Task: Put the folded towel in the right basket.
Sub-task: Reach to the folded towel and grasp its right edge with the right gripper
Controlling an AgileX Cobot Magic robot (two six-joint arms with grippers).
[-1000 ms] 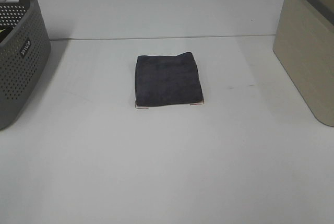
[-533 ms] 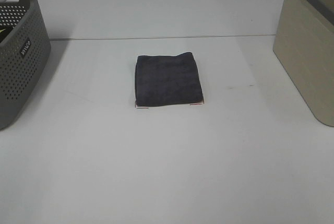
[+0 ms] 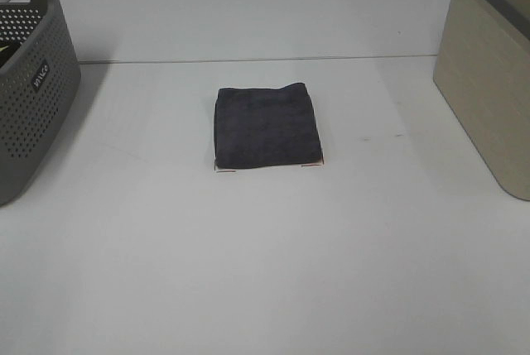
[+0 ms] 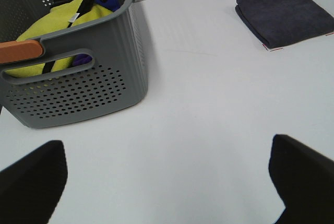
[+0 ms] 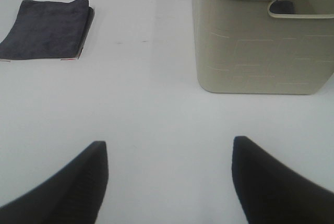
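Note:
A dark grey folded towel (image 3: 267, 127) lies flat at the middle of the white table; it also shows in the left wrist view (image 4: 285, 13) and the right wrist view (image 5: 47, 29). The beige right basket (image 3: 489, 74) stands at the right edge and shows in the right wrist view (image 5: 261, 36). My left gripper (image 4: 167, 182) is open and empty, well away from the towel. My right gripper (image 5: 169, 179) is open and empty, in front of the beige basket. Neither arm shows in the high view.
A grey perforated basket (image 3: 29, 82) stands at the left edge; in the left wrist view (image 4: 68, 51) it holds yellow and blue cloth. The white table (image 3: 265, 256) stretches between the two baskets.

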